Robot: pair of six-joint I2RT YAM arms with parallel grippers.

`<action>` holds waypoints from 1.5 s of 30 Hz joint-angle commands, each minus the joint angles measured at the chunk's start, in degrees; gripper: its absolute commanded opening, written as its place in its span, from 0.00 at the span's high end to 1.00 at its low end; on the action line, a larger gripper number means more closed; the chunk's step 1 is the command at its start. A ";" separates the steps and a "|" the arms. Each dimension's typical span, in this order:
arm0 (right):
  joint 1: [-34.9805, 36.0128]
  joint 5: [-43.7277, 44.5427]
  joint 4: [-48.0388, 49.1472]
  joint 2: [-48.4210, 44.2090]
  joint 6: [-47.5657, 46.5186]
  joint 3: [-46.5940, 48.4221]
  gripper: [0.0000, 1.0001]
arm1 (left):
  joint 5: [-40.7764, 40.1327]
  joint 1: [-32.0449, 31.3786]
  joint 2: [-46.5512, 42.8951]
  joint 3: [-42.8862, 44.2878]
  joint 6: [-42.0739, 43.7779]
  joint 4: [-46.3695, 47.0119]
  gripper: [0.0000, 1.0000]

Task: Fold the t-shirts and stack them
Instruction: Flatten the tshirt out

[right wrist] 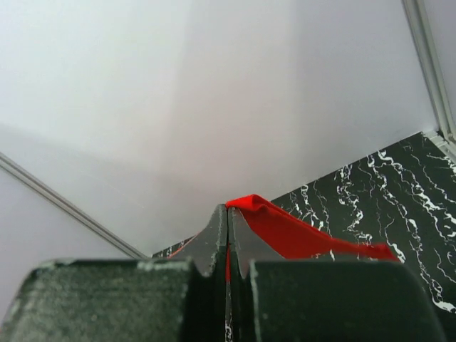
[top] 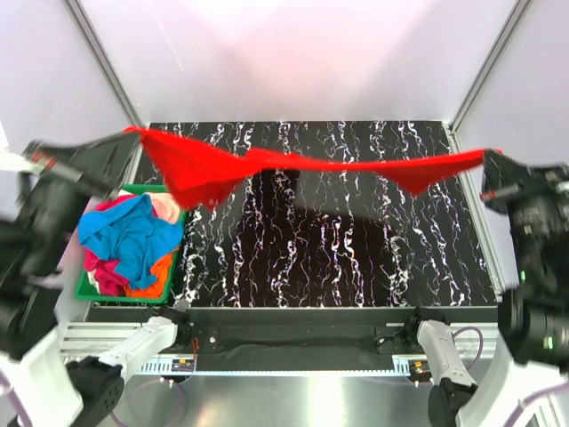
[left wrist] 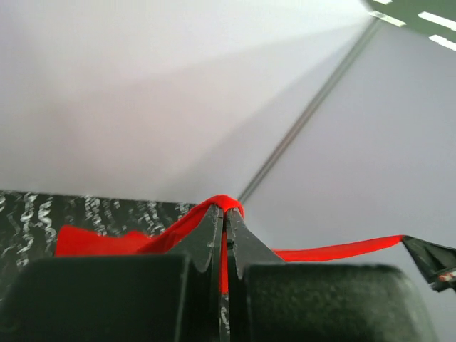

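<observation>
While the top view looks down on the table (top: 338, 267), the red shirt (top: 209, 173) hangs in the air as a long band between the two claws. The left claw (top: 133, 133) pinches one end and the right claw (top: 491, 156) pinches the other; both are clenched on the cloth. Beside the left claw the shirt drops in a wide fold. Toward the right claw it becomes narrow, with a small flap hanging near that claw. Below the left claw a green basket (top: 124, 299) stands at the table's edge. A pile of other shirts (top: 133, 236) lies in it, blue, pink and orange.

In the left wrist view, the left claw (left wrist: 225, 211) is closed, with red cloth between its tips and bulging just above them. The shirt (left wrist: 92, 242) spreads to the left of the tips. To the right it runs as a thin strip to the right claw (left wrist: 431, 260), well apart.

In the right wrist view, the right claw (right wrist: 227, 211) grips the shirt (right wrist: 299, 231) in closed tips. The cloth leaves them to the right, above the table (right wrist: 399, 185).
</observation>
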 commanded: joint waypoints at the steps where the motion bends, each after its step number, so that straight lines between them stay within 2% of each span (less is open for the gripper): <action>1: -0.28 3.72 -4.35 -2.30 0.23 1.61 1.00 | 5.02 0.14 -4.39 -0.83 -4.40 3.84 1.00; 8: -0.28 2.94 -6.38 -1.01 2.25 7.68 1.00 | 6.00 0.14 -2.13 7.86 -4.15 2.70 1.00; 11: -0.28 3.90 -4.46 3.56 1.90 9.61 1.00 | 4.94 0.14 3.75 13.04 -1.26 2.61 1.00; 15: -0.28 4.87 0.46 11.63 1.20 8.66 1.00 | -2.26 0.23 12.45 14.20 3.93 2.78 1.00; 18: -0.28 5.13 6.08 14.64 1.11 3.13 1.00 | -4.47 0.14 19.04 12.53 8.50 4.88 1.00; 22: -0.28 4.34 18.88 18.76 0.93 -11.95 1.00 | -6.67 0.49 27.21 4.91 14.47 12.43 1.00; 24: -0.19 3.20 24.09 21.04 1.99 -17.51 1.00 | -5.35 0.84 31.25 1.91 15.18 15.43 1.00; 25: -0.28 2.68 29.86 21.84 2.60 -22.94 1.00 | -5.00 1.02 32.67 -0.98 15.62 18.31 1.00; 26: -0.19 2.24 32.88 23.07 3.82 -25.51 1.00 | -2.04 1.46 34.25 -2.31 15.71 19.73 1.00; 29: -0.19 0.04 44.74 29.83 5.93 -33.26 1.00 | 1.05 2.07 41.54 -6.27 15.89 24.83 1.00; 30: -0.19 -0.84 52.86 34.55 6.55 -34.84 1.00 | 1.94 2.25 45.91 -6.72 15.98 25.98 1.00; 31: -0.19 -2.85 55.38 37.38 7.08 -35.81 1.00 | 2.82 2.51 48.39 -6.63 15.89 27.81 1.00; 36: 0.51 -6.11 58.22 57.92 6.91 -26.97 1.00 | 7.74 4.62 66.13 2.31 15.28 27.48 1.00; 40: 0.69 -7.26 55.34 68.06 6.82 -16.78 1.00 | 8.19 5.77 73.19 9.78 13.96 26.95 1.00; 45: 0.69 -8.93 56.11 74.84 7.00 -12.54 1.00 | 8.89 6.91 77.41 13.67 11.24 27.39 1.00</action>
